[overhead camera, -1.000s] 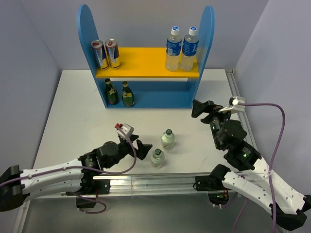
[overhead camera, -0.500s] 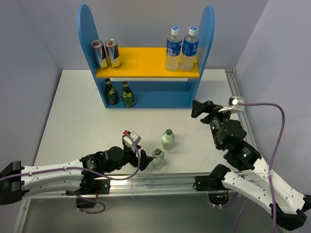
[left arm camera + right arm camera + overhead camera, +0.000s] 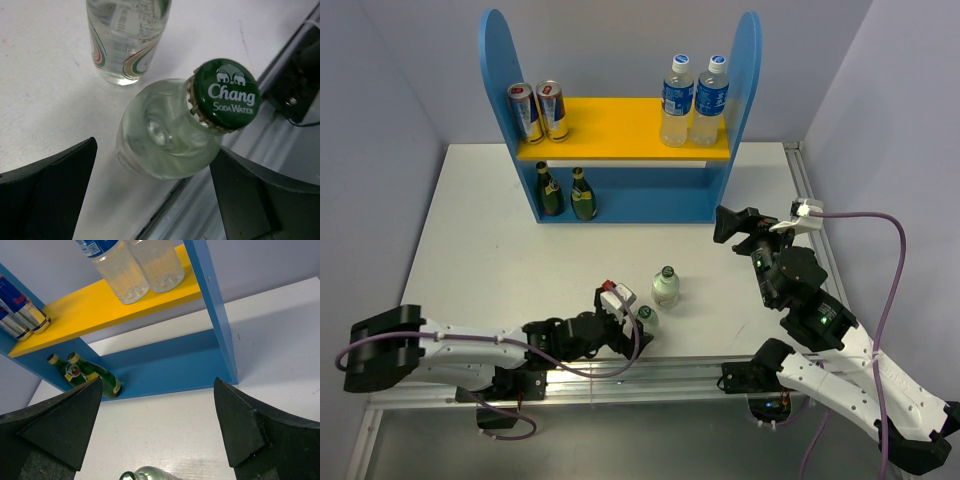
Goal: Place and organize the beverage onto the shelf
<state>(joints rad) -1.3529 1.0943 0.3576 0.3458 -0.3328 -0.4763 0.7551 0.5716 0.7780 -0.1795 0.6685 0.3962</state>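
The white counter is the biggest thing here. At its back stands the blue shelf with a yellow board on top. My right gripper hangs in front of the shelf's right side. It is spread wide and holds nothing. My left gripper is low, near the front edge of the counter. It is spread wide too, with the near short bottle between its fingers, which do not touch it. The two plastic bottles stand side by side at the right end of the yellow board. Two cans stand at the left end. The two green bottles stand below, on the left. The far short bottle stands on the counter just behind the near one. The near one has a green cap.
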